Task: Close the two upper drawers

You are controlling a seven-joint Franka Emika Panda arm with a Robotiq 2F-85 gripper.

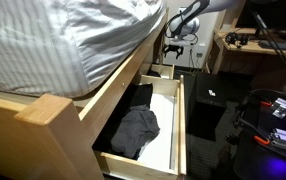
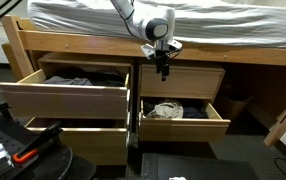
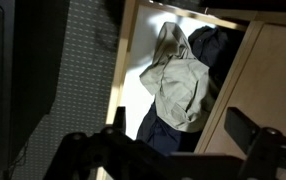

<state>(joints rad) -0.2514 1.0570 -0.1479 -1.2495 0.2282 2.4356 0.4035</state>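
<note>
In an exterior view the left upper drawer (image 2: 68, 98) of pale wood is pulled far out, with dark clothes inside. The right upper drawer (image 2: 183, 82) has its front flush with the bed frame. My gripper (image 2: 163, 70) hangs at the top left of that front. In the wrist view my gripper (image 3: 163, 150) is open and empty. It looks down into the open lower right drawer (image 3: 133, 90), which holds khaki and dark blue clothes. In an exterior view the open upper drawer (image 1: 180, 130) is near, and the arm (image 1: 183, 22) is far behind it.
The lower right drawer (image 2: 183, 125) sticks out under my gripper. The lower left drawer (image 2: 83, 140) is out a little. A mattress (image 2: 163, 18) overhangs the frame. A dark cabinet (image 1: 213, 100) and a desk (image 1: 248, 45) stand opposite the drawers. Cables and gear (image 2: 23, 150) lie on the floor.
</note>
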